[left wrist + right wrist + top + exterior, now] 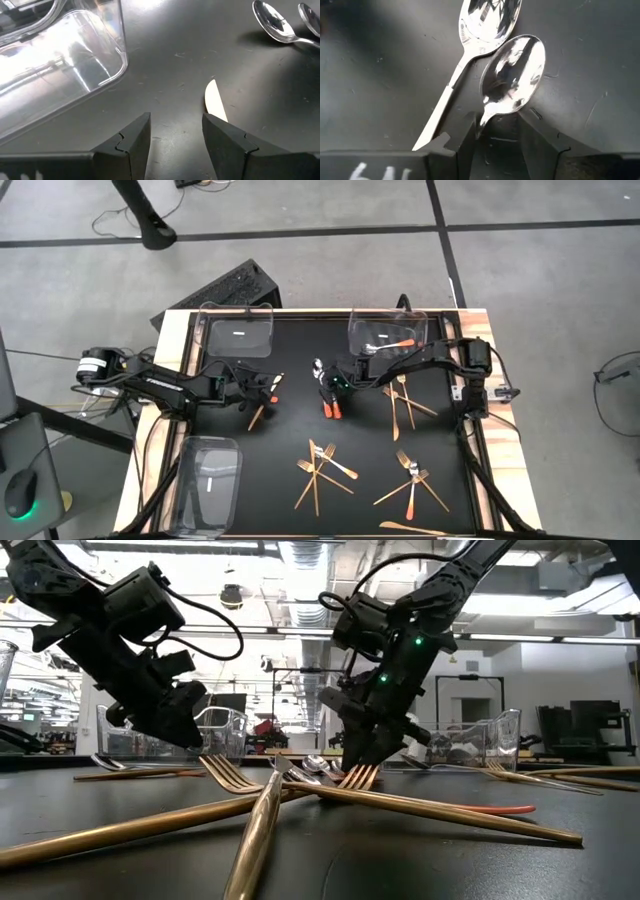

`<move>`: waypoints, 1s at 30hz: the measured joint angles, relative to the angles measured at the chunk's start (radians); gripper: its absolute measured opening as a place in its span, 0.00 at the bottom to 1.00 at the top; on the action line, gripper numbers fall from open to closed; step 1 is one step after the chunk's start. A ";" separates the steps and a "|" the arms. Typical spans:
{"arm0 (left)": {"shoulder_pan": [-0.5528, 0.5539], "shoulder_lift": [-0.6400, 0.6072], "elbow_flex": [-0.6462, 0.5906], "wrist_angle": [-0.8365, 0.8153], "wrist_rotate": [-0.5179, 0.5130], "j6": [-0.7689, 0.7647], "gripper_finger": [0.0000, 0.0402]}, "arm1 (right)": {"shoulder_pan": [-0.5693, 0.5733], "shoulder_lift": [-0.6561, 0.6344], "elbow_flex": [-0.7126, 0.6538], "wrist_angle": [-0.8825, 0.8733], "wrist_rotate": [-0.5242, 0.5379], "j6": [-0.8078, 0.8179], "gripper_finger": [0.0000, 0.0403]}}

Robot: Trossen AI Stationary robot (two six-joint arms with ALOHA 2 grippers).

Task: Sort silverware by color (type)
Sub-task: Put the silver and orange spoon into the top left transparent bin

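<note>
My right gripper point(495, 137) holds a spoon point(512, 80) by its neck, near the far-right tray point(385, 330). My left gripper point(175, 132) is open w/ nothing in it, beside a knife point(216, 102).

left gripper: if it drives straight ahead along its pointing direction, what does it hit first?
Probably the gold knife: its tip lies just ahead of the left gripper, close to one finger, jaws open. Straight between the fingers there is only bare black mat. The clear tray and the spoons sit off to either side.

White handwritten marks stand on the right gripper's finger point(375, 172), perhaps a "6" and two strokes, but they are cut off and no other text is readable.
</note>
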 joint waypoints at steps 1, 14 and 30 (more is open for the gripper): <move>0.000 0.000 0.000 0.000 0.000 0.000 0.40 | 0.002 0.000 0.000 -0.013 0.011 -0.001 0.39; 0.000 0.000 0.000 -0.002 0.000 0.002 0.40 | 0.024 -0.002 0.006 -0.036 -0.054 -0.127 0.34; 0.000 0.000 0.000 -0.003 0.010 0.002 0.40 | 0.039 -0.003 0.005 -0.098 -0.061 -0.269 0.02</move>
